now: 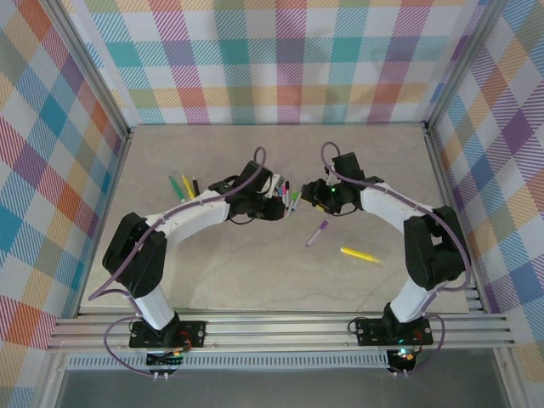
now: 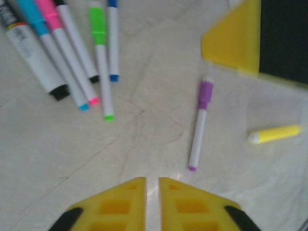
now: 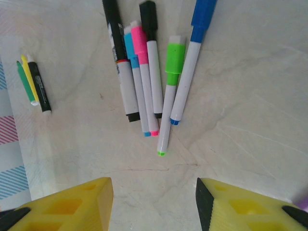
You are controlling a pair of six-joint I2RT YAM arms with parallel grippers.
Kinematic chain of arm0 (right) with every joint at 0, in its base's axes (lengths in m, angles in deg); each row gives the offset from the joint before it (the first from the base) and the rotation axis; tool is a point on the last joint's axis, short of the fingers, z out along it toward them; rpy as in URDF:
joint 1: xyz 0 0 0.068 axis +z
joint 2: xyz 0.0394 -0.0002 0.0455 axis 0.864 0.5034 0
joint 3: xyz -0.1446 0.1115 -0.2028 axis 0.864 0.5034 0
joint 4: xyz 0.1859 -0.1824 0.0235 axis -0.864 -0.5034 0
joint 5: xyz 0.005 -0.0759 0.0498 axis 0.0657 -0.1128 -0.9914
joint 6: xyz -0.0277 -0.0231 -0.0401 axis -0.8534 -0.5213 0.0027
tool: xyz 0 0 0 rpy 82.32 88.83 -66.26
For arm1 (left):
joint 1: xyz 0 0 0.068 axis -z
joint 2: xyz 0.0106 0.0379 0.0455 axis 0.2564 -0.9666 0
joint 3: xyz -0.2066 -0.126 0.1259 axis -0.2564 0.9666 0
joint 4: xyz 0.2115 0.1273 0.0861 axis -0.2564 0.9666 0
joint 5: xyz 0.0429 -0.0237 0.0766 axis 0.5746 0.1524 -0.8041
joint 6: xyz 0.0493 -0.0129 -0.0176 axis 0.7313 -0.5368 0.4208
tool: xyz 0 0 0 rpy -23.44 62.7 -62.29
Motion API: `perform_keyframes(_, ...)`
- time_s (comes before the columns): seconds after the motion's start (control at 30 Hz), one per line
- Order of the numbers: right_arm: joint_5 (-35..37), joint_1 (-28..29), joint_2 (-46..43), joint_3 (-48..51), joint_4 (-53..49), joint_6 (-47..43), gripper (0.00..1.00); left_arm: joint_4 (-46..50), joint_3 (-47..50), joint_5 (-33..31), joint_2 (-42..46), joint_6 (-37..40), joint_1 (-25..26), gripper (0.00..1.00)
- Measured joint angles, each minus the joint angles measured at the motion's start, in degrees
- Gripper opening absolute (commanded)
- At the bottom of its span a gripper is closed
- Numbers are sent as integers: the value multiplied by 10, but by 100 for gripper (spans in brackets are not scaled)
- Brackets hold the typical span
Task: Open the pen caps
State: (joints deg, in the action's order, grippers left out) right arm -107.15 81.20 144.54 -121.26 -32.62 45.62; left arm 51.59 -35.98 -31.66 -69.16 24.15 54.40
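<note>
Several white pens [image 3: 149, 82] lie fanned together mid-table, with caps on in black, light blue, pink [image 3: 139, 40], green [image 3: 175, 57] and blue [image 3: 202, 14]. The same pens [image 2: 72, 53] appear in the left wrist view. My right gripper [image 3: 154, 190] hovers open just short of their tail ends, nothing between its fingers. A purple-capped pen [image 2: 199, 126] lies alone. My left gripper [image 2: 152, 185] hangs over bare table near that pen's tail, its jaws parted by a narrow empty gap. From above, the left gripper [image 1: 270, 206] and right gripper [image 1: 308, 194] flank the pens [image 1: 287, 191].
A yellow highlighter [image 1: 359, 254] lies to the right of the purple pen [image 1: 317, 232]. Green, yellow and black pens [image 1: 183, 187] rest together at the left. Part of my right gripper's yellow finger [image 2: 233, 41] shows in the left wrist view. Checkered walls surround the table.
</note>
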Motion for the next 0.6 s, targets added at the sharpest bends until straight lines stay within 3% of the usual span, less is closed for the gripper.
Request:
perform_keyframes(0.2,80,-21,-96,-65,-91,-22,54,-10,0,-55,0,84,94,41)
perform_keyframes(0.4,94,-85,-168,-61,-144,-30,63,-24,-12,-69,-2,184,203,49)
perform_keyframes(0.6,95,-101,-209,-42,-184,-38,63,-45,-68,-47,-62,271,232,46)
